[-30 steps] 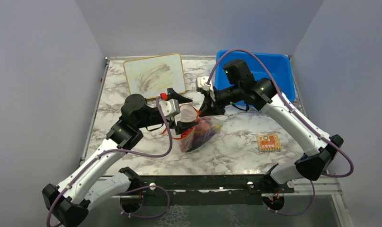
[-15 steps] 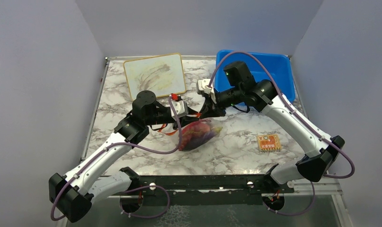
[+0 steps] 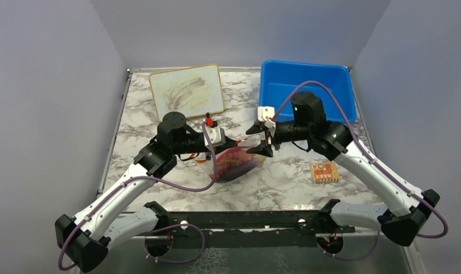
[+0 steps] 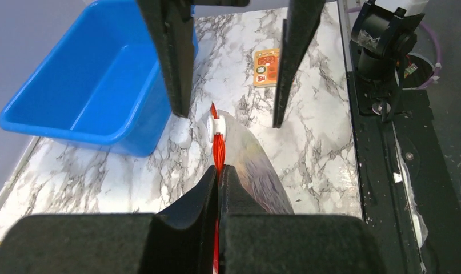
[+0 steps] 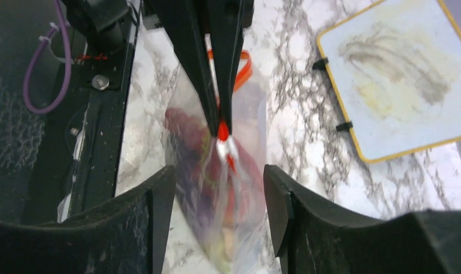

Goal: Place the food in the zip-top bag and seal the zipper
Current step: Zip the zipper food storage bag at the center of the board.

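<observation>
Zip-top bag (image 3: pixel 237 162) with food (image 5: pixel 188 149) inside; left gripper (image 4: pixel 218 178) clamped on zipper (image 4: pixel 217 149); right gripper (image 5: pixel 218 174) spread apart just ahead of it.

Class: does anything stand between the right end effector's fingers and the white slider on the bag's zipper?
Nothing visible does. The right end effector is open, the white slider just beyond its fingertips. The left end effector pinches the zipper on the slider's far side.
</observation>
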